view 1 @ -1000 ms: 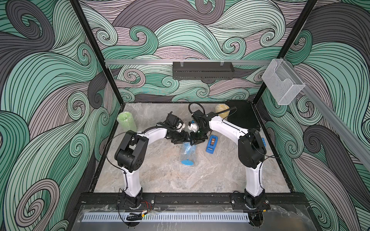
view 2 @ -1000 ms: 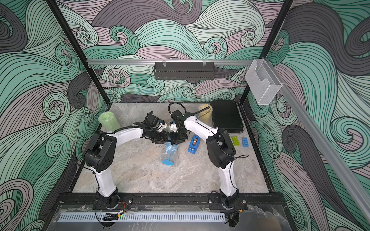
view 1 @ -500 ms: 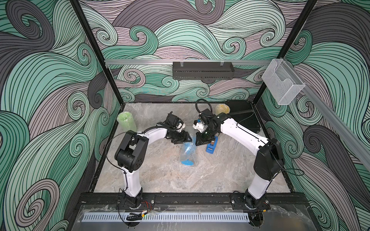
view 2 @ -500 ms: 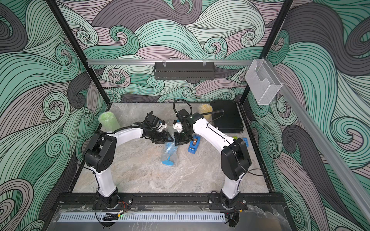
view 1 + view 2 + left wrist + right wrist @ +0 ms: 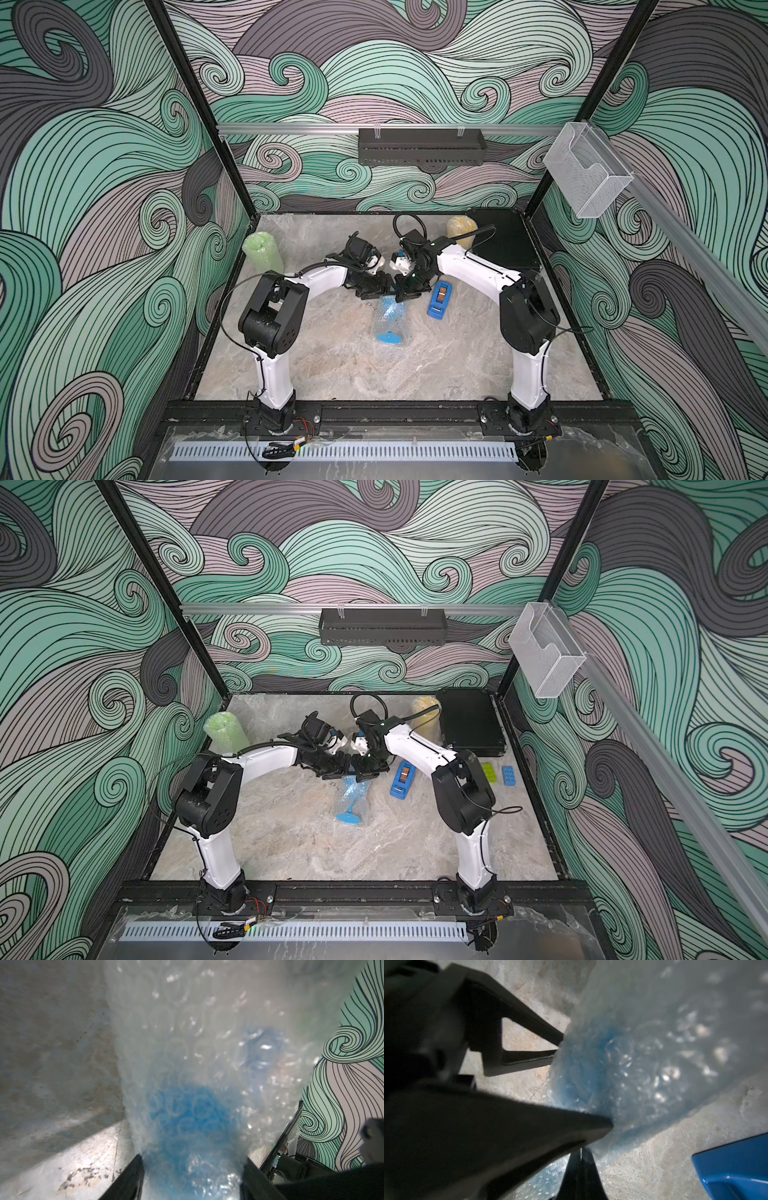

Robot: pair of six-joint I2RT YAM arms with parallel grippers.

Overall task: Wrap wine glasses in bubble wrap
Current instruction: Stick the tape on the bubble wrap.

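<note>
A blue wine glass (image 5: pixel 388 320) lies on the table, rolled in bubble wrap (image 5: pixel 197 1047), its foot (image 5: pixel 348 817) towards the front in both top views. My left gripper (image 5: pixel 376 291) is shut on the wrapped bowl; its fingers (image 5: pixel 128 1180) press the wrap from both sides. My right gripper (image 5: pixel 409 293) is shut, its tips (image 5: pixel 580 1159) against the same end of the bubble wrap; I cannot tell whether film is pinched. A green wine glass (image 5: pixel 262 251) and a yellow wine glass (image 5: pixel 461 226) stand wrapped at the back.
A blue tape dispenser (image 5: pixel 439 300) lies just right of my right gripper. A black case (image 5: pixel 498 241) fills the back right corner. Two small blocks, green (image 5: pixel 490 772) and blue (image 5: pixel 508 776), lie by the right wall.
My right arm swung out over the tape dispenser and came back to the wrapped blue glass, with its jaws closing. The left arm and the glass have stayed put.
</note>
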